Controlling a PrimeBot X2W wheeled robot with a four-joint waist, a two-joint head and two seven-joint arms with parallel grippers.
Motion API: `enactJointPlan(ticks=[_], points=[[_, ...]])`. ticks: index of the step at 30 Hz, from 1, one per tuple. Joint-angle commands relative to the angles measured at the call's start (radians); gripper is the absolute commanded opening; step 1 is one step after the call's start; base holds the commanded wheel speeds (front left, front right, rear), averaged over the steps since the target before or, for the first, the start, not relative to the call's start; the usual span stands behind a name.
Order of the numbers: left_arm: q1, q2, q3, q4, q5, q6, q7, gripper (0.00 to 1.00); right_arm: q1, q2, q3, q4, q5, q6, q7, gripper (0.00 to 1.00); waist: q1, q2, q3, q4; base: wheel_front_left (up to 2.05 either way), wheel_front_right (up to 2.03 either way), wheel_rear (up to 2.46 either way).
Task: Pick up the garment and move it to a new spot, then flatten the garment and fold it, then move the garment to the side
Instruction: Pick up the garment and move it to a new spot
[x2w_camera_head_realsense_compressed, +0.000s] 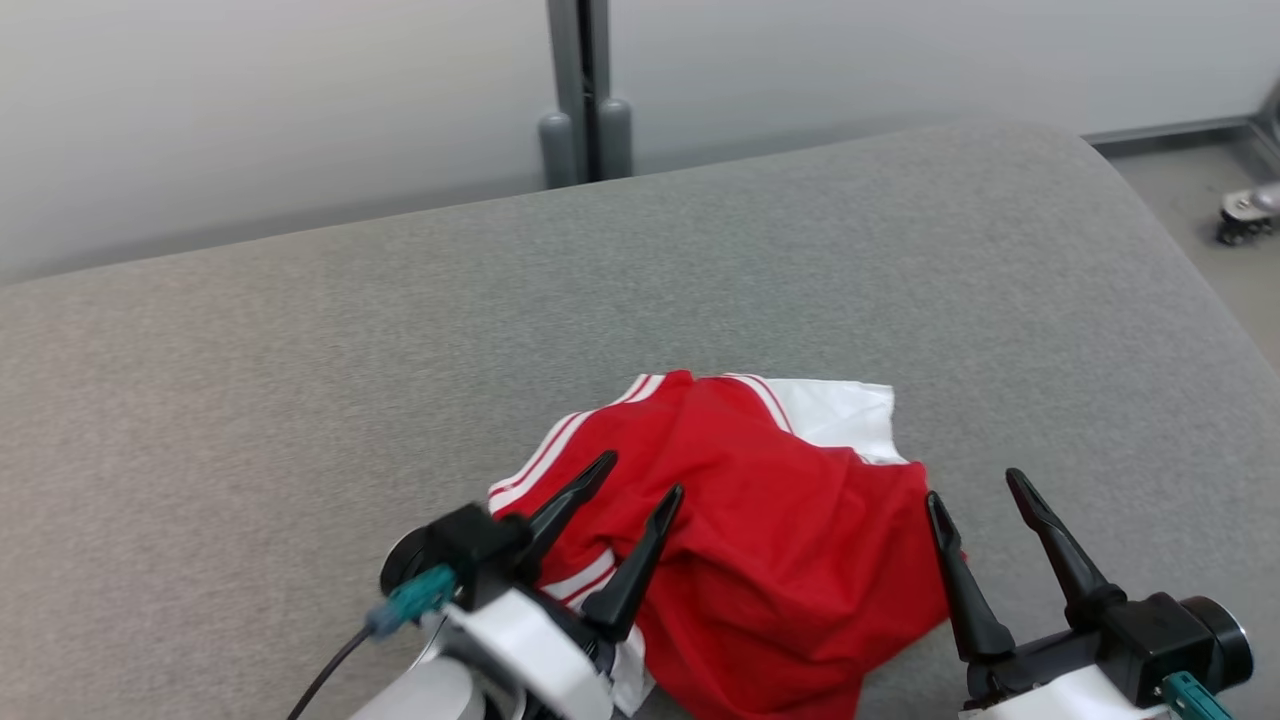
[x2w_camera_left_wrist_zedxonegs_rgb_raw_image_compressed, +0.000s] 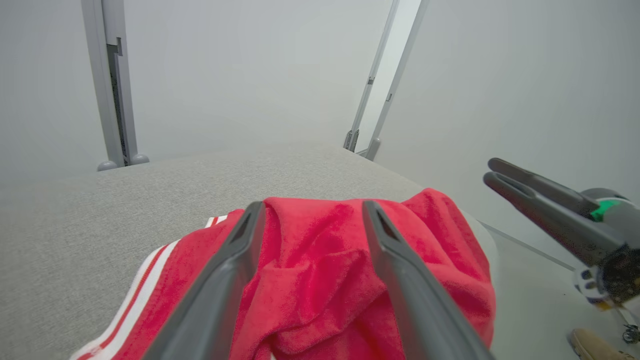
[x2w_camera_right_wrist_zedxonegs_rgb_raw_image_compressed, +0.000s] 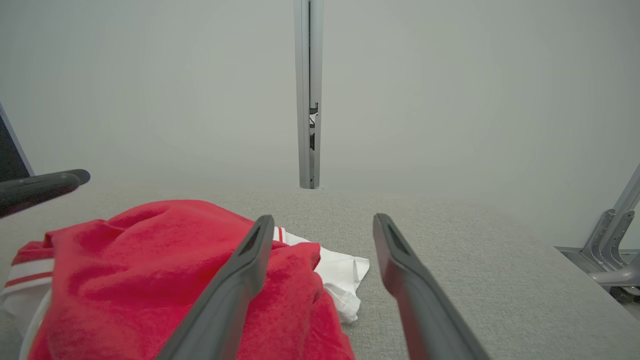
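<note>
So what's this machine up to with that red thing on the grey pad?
A two-armed robot is working on a red garment with white stripes, which lies crumpled in a heap on the grey padded surface. Both grippers are open, and neither has hold of the cloth. The left gripper hangs over the garment's left part with its fingers spread. The right gripper is at the garment's right edge. The garment is not yet flattened or folded.

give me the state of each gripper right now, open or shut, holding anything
Left gripper: open, fingers spread above the red garment, gripping nothing.
Right gripper: open, empty, at the garment's right edge.
</note>
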Motion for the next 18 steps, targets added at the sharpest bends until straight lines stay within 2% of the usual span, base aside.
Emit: enactJointPlan(ticks=[1,3,4,9,13,18], points=[[0.054,0.018,0.037,-0.046,0.037,0.023,-0.002,1.00,0.015,-0.006,-0.002,-0.006,0.000,0.000,0.002,1.00,0.0000,0.0000,-0.018,0.031,0.00,0.00,0.00],[0.117,0.032,0.090,-0.103,0.069,0.049,-0.002,1.00,0.020,-0.007,-0.007,-0.008,-0.004,0.000,0.002,1.00,0.0000,0.0000,-0.026,0.050,0.00,0.00,0.00],[0.117,0.032,0.090,-0.103,0.069,0.049,-0.002,1.00,0.020,-0.007,-0.007,-0.008,-0.004,0.000,0.002,1.00,0.0000,0.0000,-0.026,0.050,0.00,0.00,0.00],[0.254,0.056,0.209,-0.143,0.103,0.080,-0.002,1.00,0.030,-0.006,-0.018,-0.011,-0.015,0.000,0.002,1.00,0.0000,0.0000,-0.041,0.090,0.00,0.00,0.00],[0.302,0.062,0.254,-0.125,0.103,0.063,-0.002,1.00,0.022,-0.007,-0.011,-0.009,-0.019,0.000,0.002,1.00,0.0000,0.0000,-0.044,0.101,0.00,0.00,0.00],[0.281,0.071,0.225,-0.081,0.082,0.006,0.036,1.00,0.013,-0.006,0.001,-0.006,-0.020,0.000,0.002,1.00,0.0000,0.0000,-0.039,0.099,0.00,0.00,0.00]])
